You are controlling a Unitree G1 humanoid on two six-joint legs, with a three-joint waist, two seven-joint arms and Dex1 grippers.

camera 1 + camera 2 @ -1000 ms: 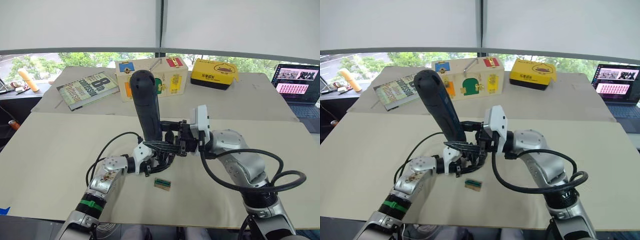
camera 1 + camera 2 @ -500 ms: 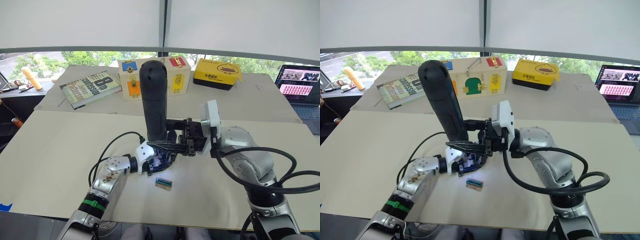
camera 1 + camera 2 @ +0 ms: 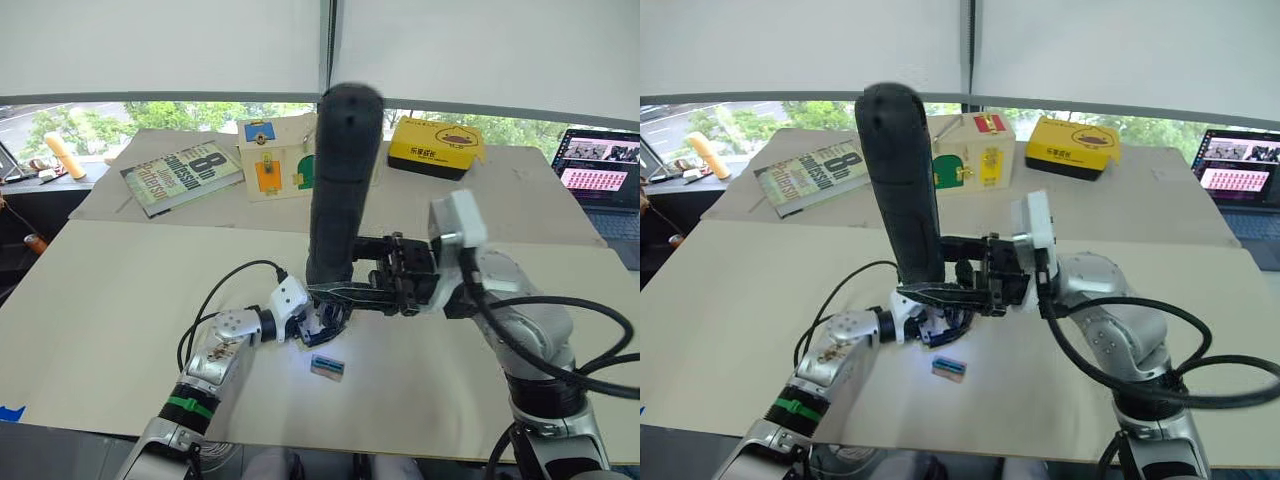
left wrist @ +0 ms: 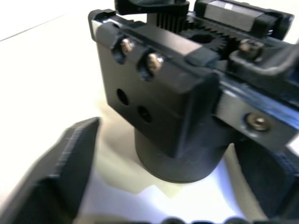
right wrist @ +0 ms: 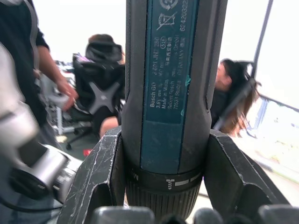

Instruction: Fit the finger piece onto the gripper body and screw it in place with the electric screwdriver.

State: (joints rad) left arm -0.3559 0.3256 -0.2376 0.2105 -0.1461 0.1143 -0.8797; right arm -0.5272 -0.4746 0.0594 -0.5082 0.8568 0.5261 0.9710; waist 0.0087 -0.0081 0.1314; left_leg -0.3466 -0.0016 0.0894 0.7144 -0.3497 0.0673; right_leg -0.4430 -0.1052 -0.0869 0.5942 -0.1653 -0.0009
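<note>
Head stereo pair looking down over table [image 3: 100,300], wrist cameras close up, sharing the central work spot

Electric screwdriver [image 3: 340,180] upright over gripper body [image 3: 322,318]; small block [image 3: 327,367] just before it.

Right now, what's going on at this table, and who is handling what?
The right gripper is clamped on the electric screwdriver, holding it nearly upright with its lit tip down over the gripper body. The left gripper has its fingers spread on either side of that body on the table. A small green-and-tan block lies just in front.
</note>
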